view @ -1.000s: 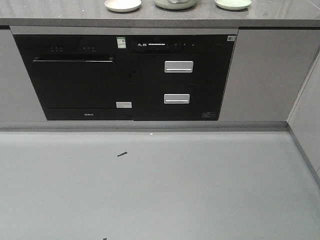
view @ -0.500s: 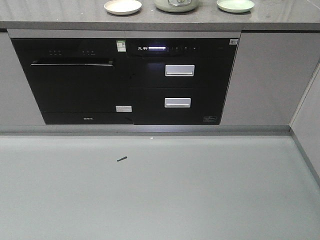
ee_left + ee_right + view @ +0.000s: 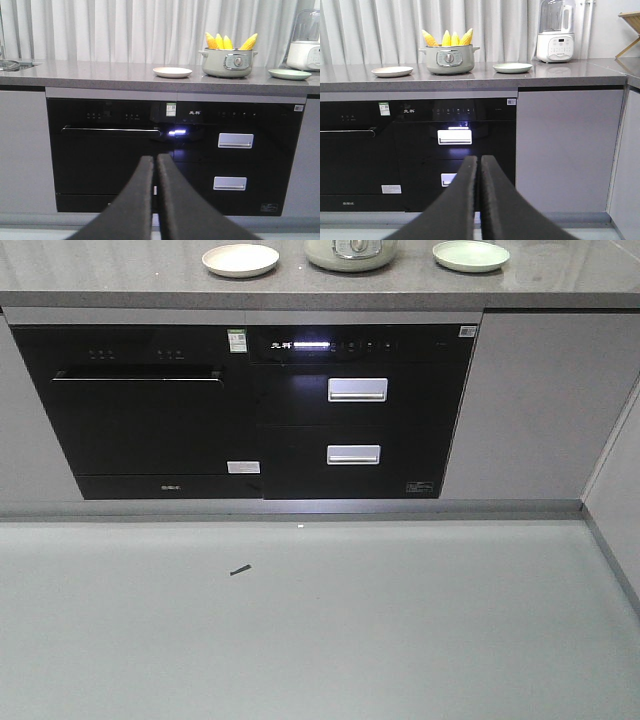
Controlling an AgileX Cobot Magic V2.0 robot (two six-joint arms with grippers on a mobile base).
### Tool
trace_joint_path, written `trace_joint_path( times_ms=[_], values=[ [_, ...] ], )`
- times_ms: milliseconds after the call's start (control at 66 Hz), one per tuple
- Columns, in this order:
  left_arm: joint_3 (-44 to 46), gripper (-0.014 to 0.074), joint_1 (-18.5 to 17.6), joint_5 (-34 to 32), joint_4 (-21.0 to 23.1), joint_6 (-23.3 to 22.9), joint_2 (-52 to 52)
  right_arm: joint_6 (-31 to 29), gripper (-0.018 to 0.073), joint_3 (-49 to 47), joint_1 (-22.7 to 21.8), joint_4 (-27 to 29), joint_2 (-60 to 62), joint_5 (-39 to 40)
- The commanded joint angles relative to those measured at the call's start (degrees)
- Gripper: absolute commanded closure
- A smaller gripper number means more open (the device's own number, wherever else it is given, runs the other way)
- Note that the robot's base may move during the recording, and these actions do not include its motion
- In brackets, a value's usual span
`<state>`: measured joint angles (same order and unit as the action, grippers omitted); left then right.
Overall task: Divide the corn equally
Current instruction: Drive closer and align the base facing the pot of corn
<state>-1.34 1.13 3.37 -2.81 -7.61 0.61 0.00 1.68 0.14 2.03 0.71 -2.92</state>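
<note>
Standing tip-up, the corn point(image 3: 447, 37) fills the pot point(image 3: 449, 60) on the far counter point(image 3: 580, 71), none shared out yet.
A cream plate point(image 3: 392, 71) lies left of the pot, a green plate point(image 3: 512, 67) right, both bare. The left gripper point(image 3: 155, 161) and right gripper point(image 3: 479, 161) hang pressed together, empty, well apart from the counter. Likely the approach step: next, close in, lift an arm, part its jaws over one cob.

You've got the corn point(image 3: 446, 38) as 4 whole cobs, husks off, bright yellow kernels in rows. All 4 stand on end in the pale green pot point(image 3: 449, 61) on the tabletop point(image 3: 480, 77). Only the upper parts show above the rim, w/ tips up and the outer cobs leaning outward.
</note>
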Motion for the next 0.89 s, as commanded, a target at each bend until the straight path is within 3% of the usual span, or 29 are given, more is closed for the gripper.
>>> trace_joint_path(
  times_ms=[0, 879],
  values=[
    [-0.70, 0.0603, -0.14, -4.50, 0.28, -0.39, 0.92, -0.49, 0.0561, 0.60, -0.01, -0.43, 0.16, 4.18],
    [-0.70, 0.0603, -0.14, -4.50, 0.28, -0.39, 0.92, -0.49, 0.0561, 0.60, -0.01, -0.43, 0.16, 4.18]
  ],
)
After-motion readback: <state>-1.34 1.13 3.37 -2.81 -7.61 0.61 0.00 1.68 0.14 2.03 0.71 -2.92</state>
